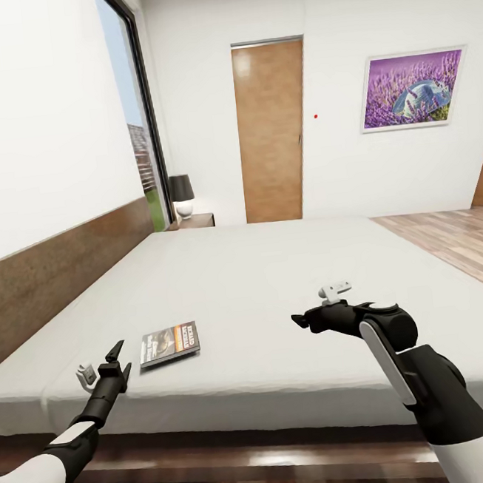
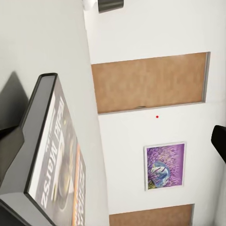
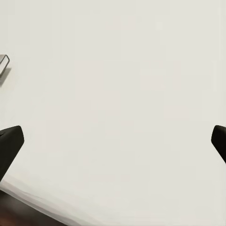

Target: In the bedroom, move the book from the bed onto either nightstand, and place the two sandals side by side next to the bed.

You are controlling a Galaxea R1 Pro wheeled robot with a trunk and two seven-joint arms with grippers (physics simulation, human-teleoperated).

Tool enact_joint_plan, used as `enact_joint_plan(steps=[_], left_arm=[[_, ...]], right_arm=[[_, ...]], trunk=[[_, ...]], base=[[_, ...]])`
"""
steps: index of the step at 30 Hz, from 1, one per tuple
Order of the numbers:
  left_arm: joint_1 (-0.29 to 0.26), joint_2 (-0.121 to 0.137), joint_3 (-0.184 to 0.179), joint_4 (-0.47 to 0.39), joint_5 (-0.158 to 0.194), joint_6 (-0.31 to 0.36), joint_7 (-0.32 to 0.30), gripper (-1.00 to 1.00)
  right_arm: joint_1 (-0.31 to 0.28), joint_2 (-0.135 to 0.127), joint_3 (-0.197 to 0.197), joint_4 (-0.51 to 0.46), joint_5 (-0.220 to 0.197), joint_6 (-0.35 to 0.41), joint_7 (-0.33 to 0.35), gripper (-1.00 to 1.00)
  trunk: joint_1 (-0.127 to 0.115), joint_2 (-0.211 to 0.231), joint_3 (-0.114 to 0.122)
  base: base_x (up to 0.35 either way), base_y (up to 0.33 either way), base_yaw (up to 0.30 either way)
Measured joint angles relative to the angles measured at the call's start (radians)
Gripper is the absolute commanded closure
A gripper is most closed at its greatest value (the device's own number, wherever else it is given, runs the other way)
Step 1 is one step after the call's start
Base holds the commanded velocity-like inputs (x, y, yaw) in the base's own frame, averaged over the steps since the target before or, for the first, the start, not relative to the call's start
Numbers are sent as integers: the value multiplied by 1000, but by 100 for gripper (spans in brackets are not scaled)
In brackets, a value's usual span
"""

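Off-white bed [image 1: 275, 282], book [image 1: 170, 344] beside spread left gripper [image 1: 118, 356], right gripper [image 1: 300, 320] spread, lamp [image 1: 182, 195] on nightstand [image 1: 195, 221]

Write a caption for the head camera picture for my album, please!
Robot's open left pincer reaches beside the book lying flat on the bed, right pincer hovering open nearby.

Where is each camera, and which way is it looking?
Head view: up on the robot's head, looking over the bed at the book, both arms showing.
Left wrist view: by the left gripper, looking past the book toward the picture.
Right wrist view: by the right gripper, facing the mattress.
Head and left wrist views share the book.
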Motion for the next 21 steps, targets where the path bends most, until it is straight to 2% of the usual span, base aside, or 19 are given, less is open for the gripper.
enact_joint_plan(steps=[21], left_arm=[[0, -1, 0, 0, 0, -1, -1, -100]], right_arm=[[-1, 0, 1, 0, 0, 0, 0, -100]], trunk=[[0, 0, 0]], base=[[42, -15, 0]])
